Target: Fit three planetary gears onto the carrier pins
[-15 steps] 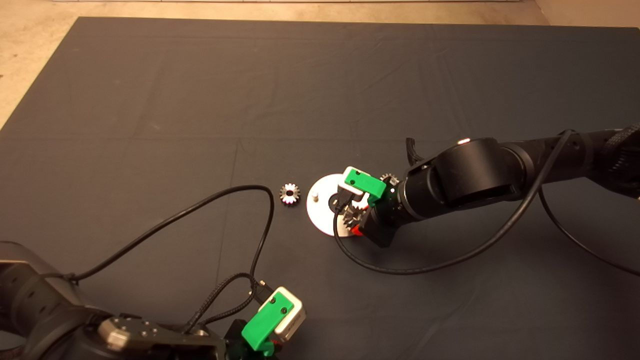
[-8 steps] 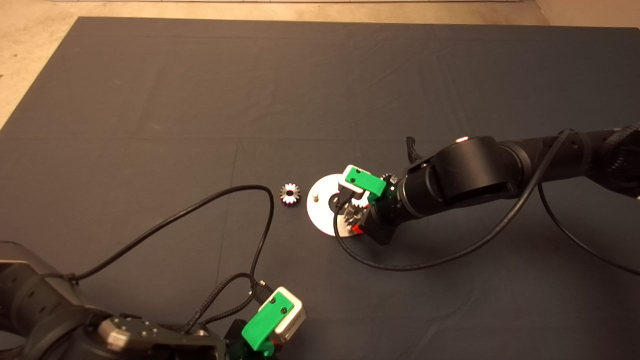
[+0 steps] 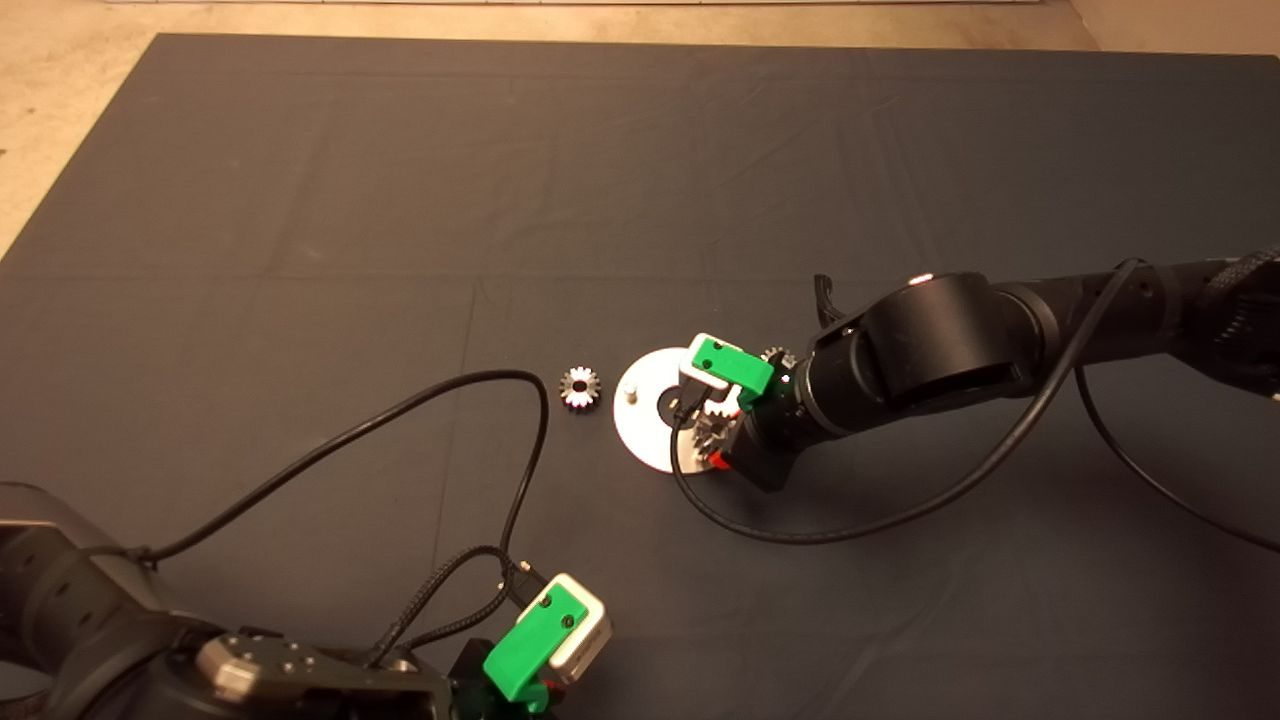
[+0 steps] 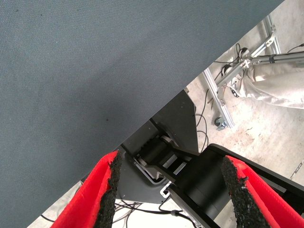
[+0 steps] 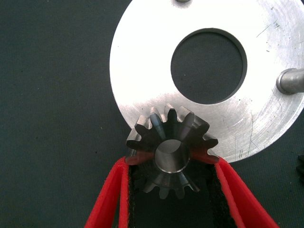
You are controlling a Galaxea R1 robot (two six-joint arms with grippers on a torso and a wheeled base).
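a planetary gear (image 5: 171, 156) sits between the red fingers (image 5: 111, 194) of the right gripper (image 5: 172, 199), which clasps it by its toothed flanks so that the axis stays upright. a silvery pin end fills its bore in the right wrist view, which suggests the gear is held over one carrier pin, not yet seated. the gear overlaps the rim of the silver disc (image 5: 137, 71), beside the disc's central hole (image 5: 209, 64). a second carrier pin (image 5: 290, 80) stands bare on the disc, and a third (image 5: 183, 1) shows only at the frame edge.

in the head view the right gripper (image 3: 715, 425) hangs over the near-right part of the disc (image 3: 640, 415), its arm entering from the right. a second gear (image 3: 579, 387) lies flat on the dark mat (image 3: 300, 200) just beside the disc's left edge, kept within easy reach. what looks like a third gear (image 3: 776, 357) peeks out by the gripper's wrist, mostly hidden.

the left gripper (image 4: 166, 190) is parked at the lower edge of the mat, fingers spread and holding nothing.
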